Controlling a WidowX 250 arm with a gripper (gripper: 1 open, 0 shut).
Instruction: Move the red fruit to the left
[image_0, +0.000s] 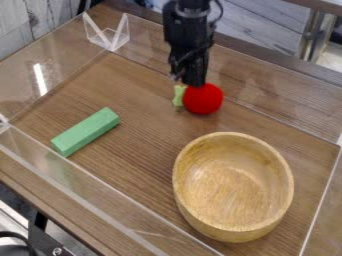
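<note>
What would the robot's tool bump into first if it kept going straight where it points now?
Probably the red toy fruit or its green stem: the tool points down right beside them. From this one view I can't tell whether it already touches.

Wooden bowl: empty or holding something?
Empty: the bowl's bare inner bottom shows, and the red fruit lies outside, just beyond its rim.

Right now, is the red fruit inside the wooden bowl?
No, the red fruit sits on the table, outside the bowl.
</note>
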